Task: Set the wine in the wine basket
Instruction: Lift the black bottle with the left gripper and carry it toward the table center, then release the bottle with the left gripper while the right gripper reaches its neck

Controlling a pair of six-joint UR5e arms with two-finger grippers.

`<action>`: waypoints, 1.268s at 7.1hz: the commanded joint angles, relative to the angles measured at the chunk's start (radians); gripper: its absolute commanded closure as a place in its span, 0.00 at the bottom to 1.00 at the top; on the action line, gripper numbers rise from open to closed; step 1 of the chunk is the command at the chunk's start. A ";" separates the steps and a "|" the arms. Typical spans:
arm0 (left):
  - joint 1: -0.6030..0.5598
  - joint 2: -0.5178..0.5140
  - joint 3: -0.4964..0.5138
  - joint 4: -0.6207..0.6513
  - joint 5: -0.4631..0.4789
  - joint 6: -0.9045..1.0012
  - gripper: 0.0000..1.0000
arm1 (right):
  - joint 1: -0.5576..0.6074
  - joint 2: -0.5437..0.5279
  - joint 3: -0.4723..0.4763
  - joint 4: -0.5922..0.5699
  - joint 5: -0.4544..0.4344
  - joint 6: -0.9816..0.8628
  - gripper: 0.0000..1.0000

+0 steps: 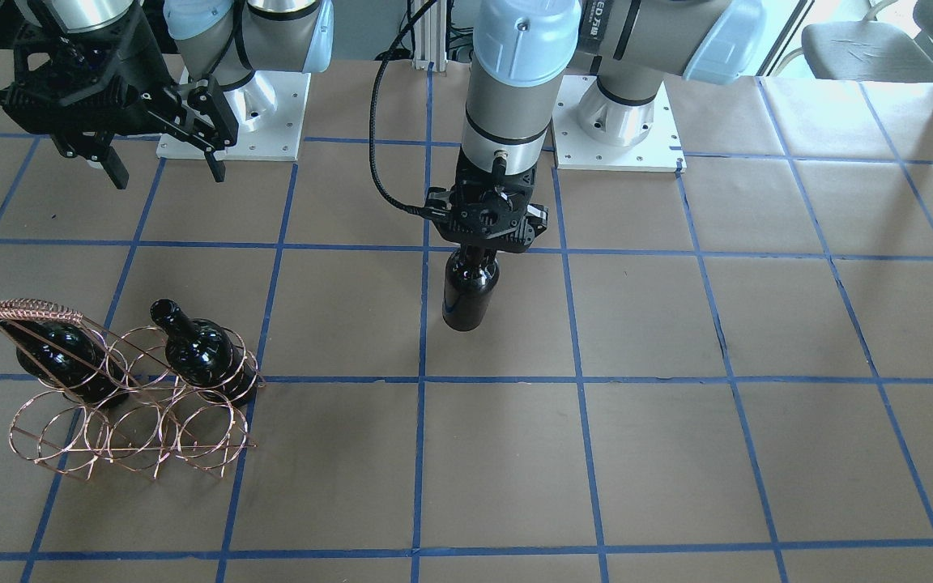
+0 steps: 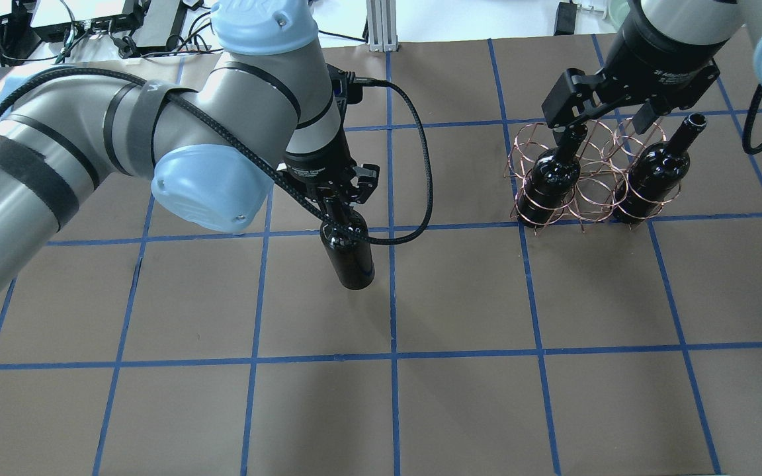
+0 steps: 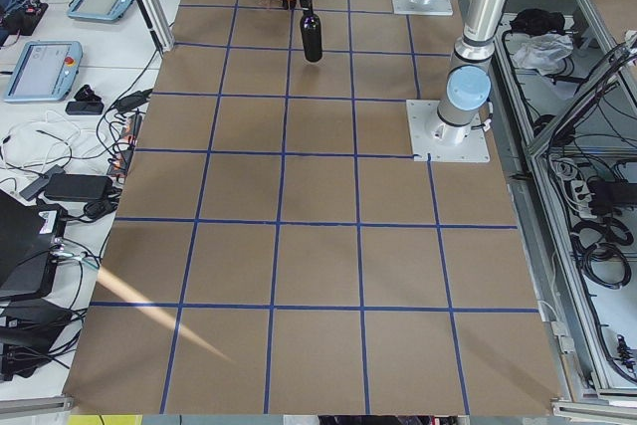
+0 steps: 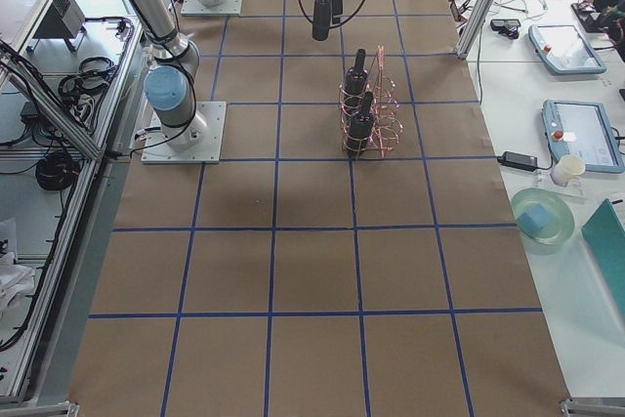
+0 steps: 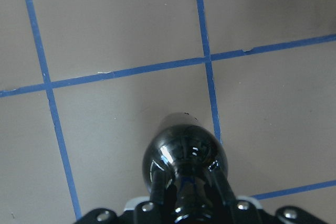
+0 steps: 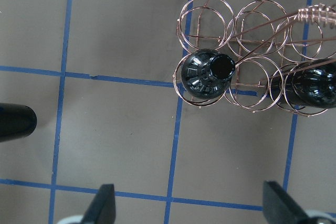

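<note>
The brown-papered counter (image 2: 553,410), gridded in blue tape, is taken in first. One wine basket (image 2: 589,192) is counted, standing on the robot's right side. Three bottles are counted. Two are lodged in the basket's end rings, necks up and leaning, and the middle rings between them are left vacant. The third wine (image 2: 348,254) is seen upright near mid-counter, well apart from the basket.

Two tools are counted. The left tool (image 1: 479,247) is clamped round that bottle's neck from above. The right tool (image 1: 167,166) is spread wide with nothing in it, hovering over the basket.

The bottle is judged heavy, rigid and breakable, its glossy glass likely slick. The neck is judged the best place to take hold, just under the lipped mouth, so that any slip is checked by the lip. A knock against the wire is to be avoided.
</note>
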 commanded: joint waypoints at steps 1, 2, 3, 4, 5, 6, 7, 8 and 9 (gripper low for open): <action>-0.013 -0.012 -0.002 -0.003 -0.036 -0.001 1.00 | 0.000 0.000 0.000 -0.001 0.000 0.000 0.00; -0.013 -0.018 -0.007 -0.003 -0.037 -0.003 1.00 | 0.000 0.000 0.000 0.001 0.000 0.000 0.00; -0.013 -0.018 -0.031 -0.003 -0.034 0.000 1.00 | 0.000 0.000 0.000 0.001 0.000 0.000 0.00; -0.013 -0.016 -0.039 -0.003 -0.027 0.005 1.00 | 0.000 0.000 0.000 0.001 0.000 0.000 0.00; -0.013 -0.015 -0.037 0.002 -0.028 -0.003 0.68 | 0.000 0.000 0.000 0.001 0.000 0.000 0.00; -0.013 -0.015 -0.028 0.005 -0.033 -0.010 0.04 | 0.000 0.000 0.000 -0.001 0.000 0.000 0.00; -0.013 -0.004 -0.024 0.005 -0.028 -0.024 0.00 | 0.000 0.000 0.000 0.001 0.000 0.000 0.00; -0.012 0.008 -0.022 0.004 -0.025 -0.024 0.00 | 0.000 0.000 0.000 0.001 0.000 0.000 0.00; -0.006 0.011 -0.005 0.002 -0.022 -0.026 0.00 | 0.000 0.000 0.000 0.001 0.000 0.000 0.00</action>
